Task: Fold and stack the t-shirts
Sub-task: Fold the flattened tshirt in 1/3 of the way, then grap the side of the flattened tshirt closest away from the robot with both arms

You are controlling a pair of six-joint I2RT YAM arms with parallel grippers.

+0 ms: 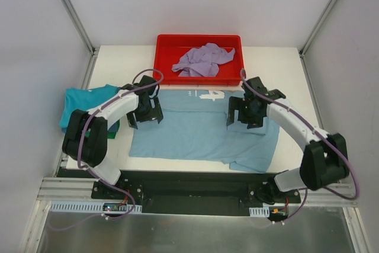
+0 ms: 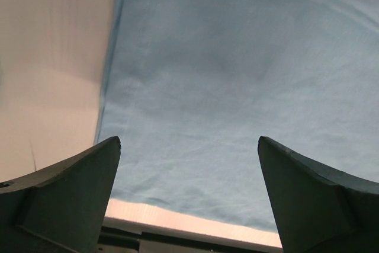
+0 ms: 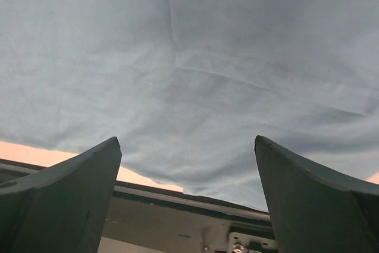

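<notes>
A light blue t-shirt (image 1: 198, 128) with white lettering near its far edge lies spread flat in the middle of the table. My left gripper (image 1: 144, 115) hovers open over its left side; its view shows the shirt (image 2: 237, 87) and its left hem. My right gripper (image 1: 246, 115) hovers open over its right side, where a sleeve lies folded in; the shirt (image 3: 177, 69) fills that view. A teal t-shirt (image 1: 86, 102) lies folded at the left on a dark green one (image 1: 102, 131). A lavender t-shirt (image 1: 203, 60) lies crumpled in the red tray (image 1: 166, 48).
The red tray stands at the back of the table. The black base rail (image 1: 195, 185) runs along the near edge, close to the blue shirt's hem. White enclosure walls stand on both sides.
</notes>
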